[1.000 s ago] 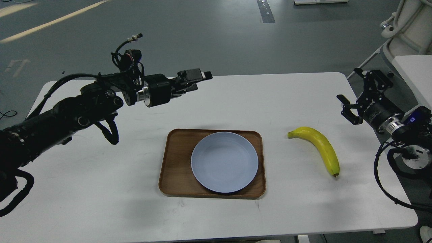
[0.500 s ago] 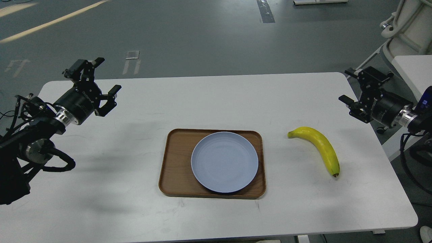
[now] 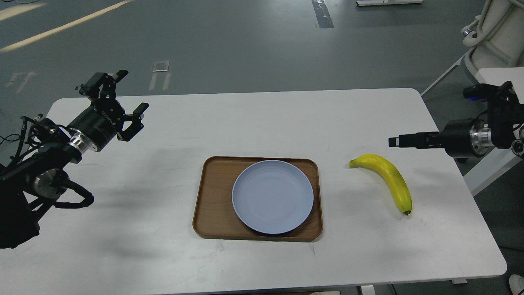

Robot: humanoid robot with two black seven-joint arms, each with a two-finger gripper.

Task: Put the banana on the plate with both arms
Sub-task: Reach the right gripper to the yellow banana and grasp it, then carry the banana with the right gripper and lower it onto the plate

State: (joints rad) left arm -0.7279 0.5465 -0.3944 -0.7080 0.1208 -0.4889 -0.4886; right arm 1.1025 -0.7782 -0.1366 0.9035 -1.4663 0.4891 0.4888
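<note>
The yellow banana (image 3: 389, 178) lies on the white table right of the tray, with its greenish stem toward the far left and its dark tip toward the front. The pale blue plate (image 3: 272, 196) sits empty on the brown wooden tray (image 3: 211, 196) at the table's middle. My left gripper (image 3: 125, 92) is open and empty, raised over the table's far left corner and well away from the plate. My right gripper (image 3: 394, 141) points left, side-on, a little behind and above the banana's stem end and not touching it. Its fingers look like one dark bar.
The white table (image 3: 262, 123) ends close to the right of the banana. A pale chair and another white surface (image 3: 503, 76) stand off the table's far right corner. Grey floor lies behind.
Within the last second my left arm drew back from the table's back middle to the far left corner. My right gripper turned from splayed open to side-on, pointing left toward the banana.
</note>
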